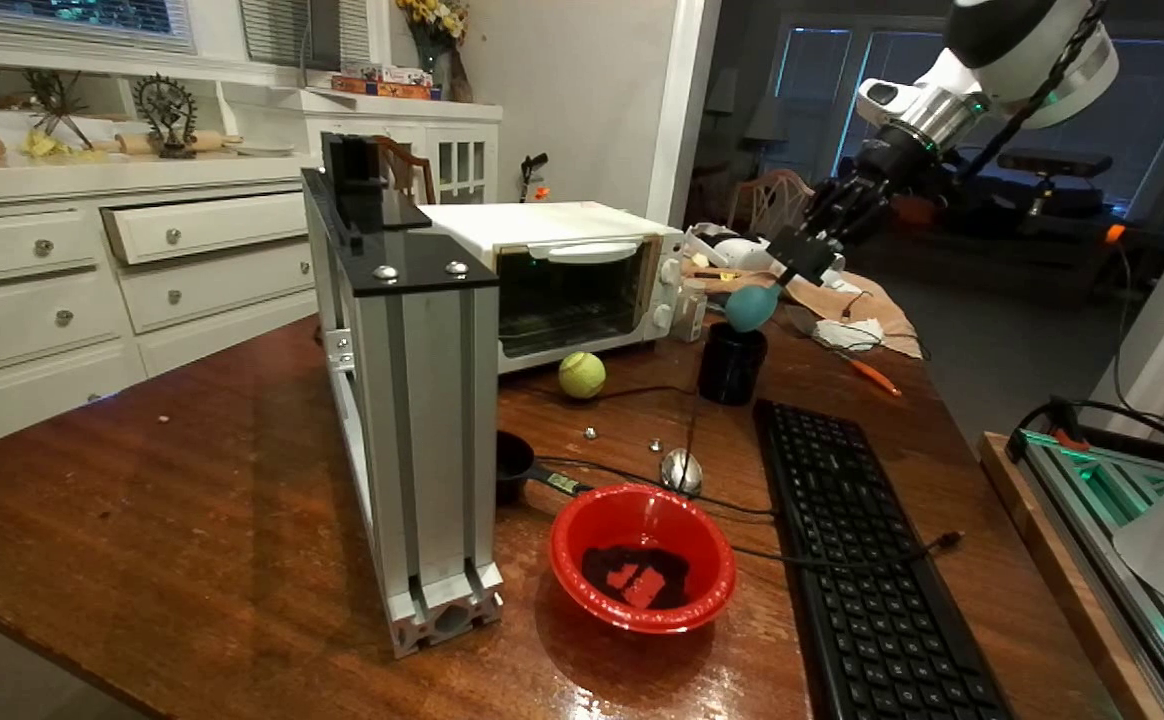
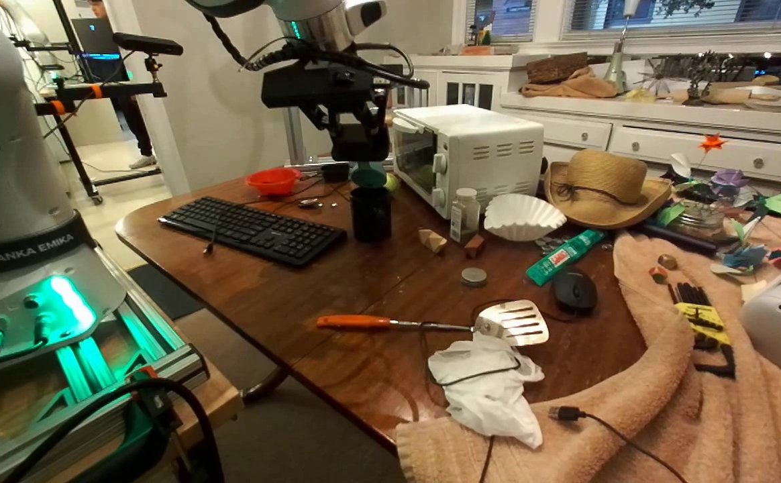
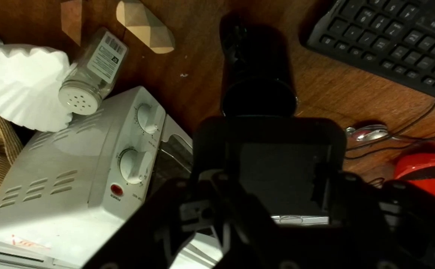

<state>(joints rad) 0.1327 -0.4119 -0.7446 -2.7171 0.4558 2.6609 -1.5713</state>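
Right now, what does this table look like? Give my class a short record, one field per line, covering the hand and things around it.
hand: above the black cup, apparently gripping a teal object
teal object: rounded, at the cup's mouth; contact unclear
black cup: upright on the wooden table
beside the cup: black keyboard
red bowl: dark patches inside
tennis ball: in front of the white toaster oven

The teal spoon looks smooth and matt, like plastic or rubber; the black cup is glossy. The gripper has a matt black finish. The table is shiny brown wood. The red bowl is glossy plastic; the keyboard, matt plastic. Near right in an exterior view, the towel is rough cloth; the spatula has a smooth metal blade.
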